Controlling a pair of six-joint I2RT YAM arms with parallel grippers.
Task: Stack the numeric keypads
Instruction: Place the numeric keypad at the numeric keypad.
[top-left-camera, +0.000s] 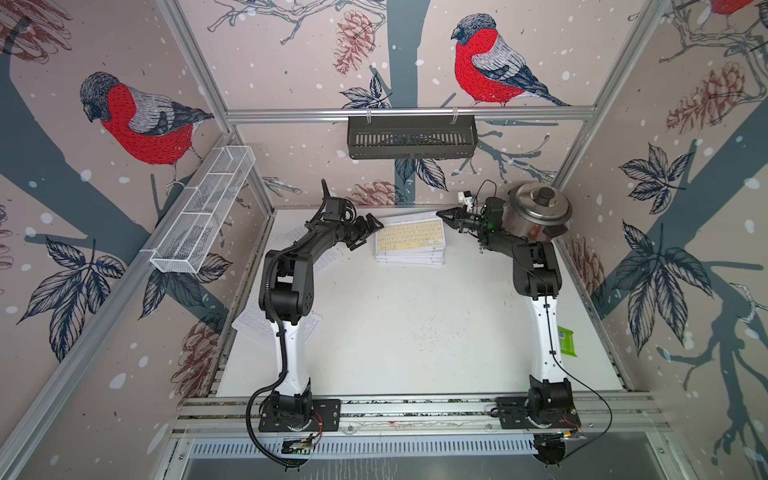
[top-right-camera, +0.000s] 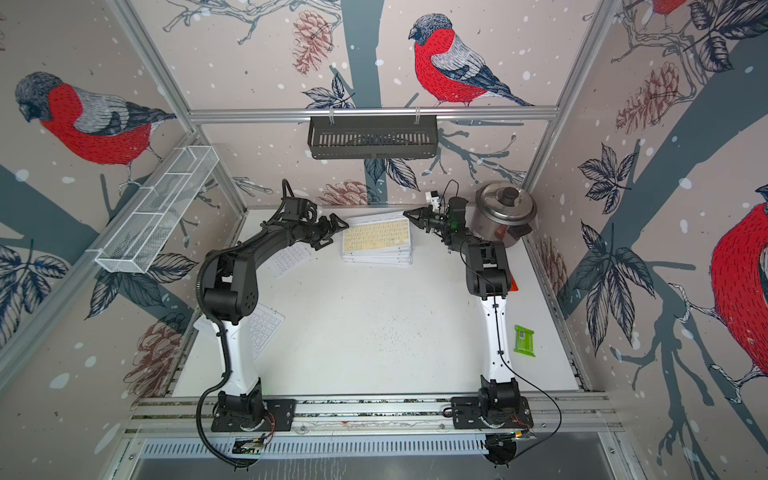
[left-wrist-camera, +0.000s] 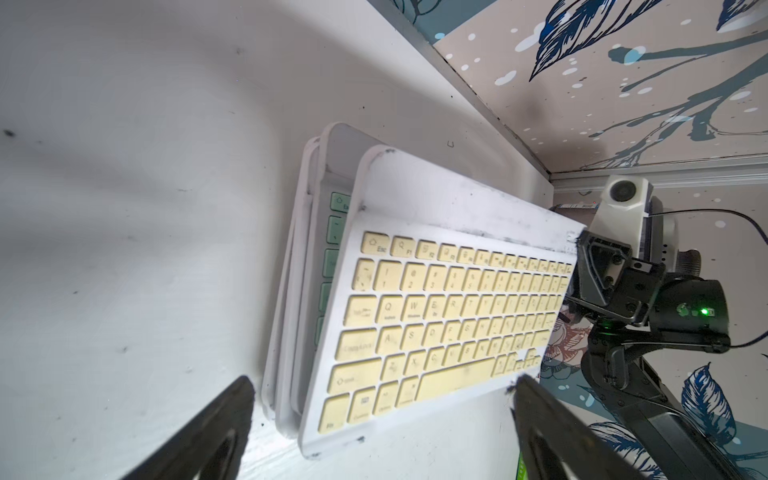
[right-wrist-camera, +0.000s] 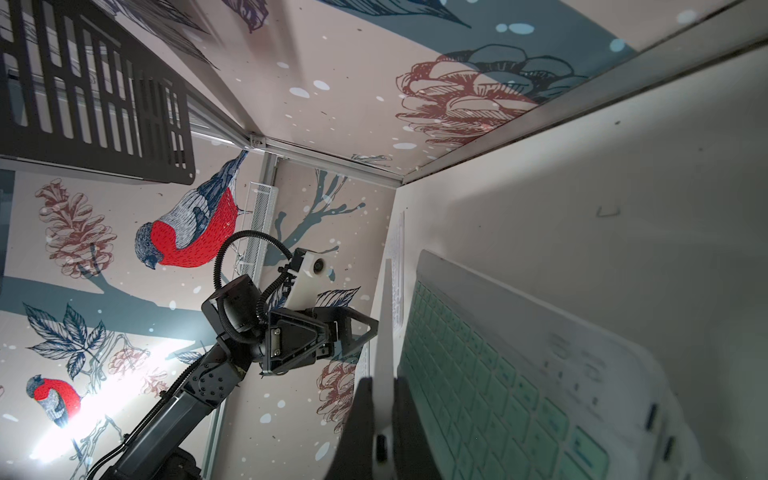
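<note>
Mostly done: the right gripper (top-left-camera: 444, 217) pinches one end of the yellow-keyed keypad (top-left-camera: 409, 237), tilted atop the stack (top-left-camera: 409, 259). The left gripper (top-left-camera: 368, 235) gapes empty just beside its other end. To the left of that gripper, a white keypad (top-right-camera: 289, 257) and a second white keypad (top-right-camera: 266, 328) remain unstacked.
</note>
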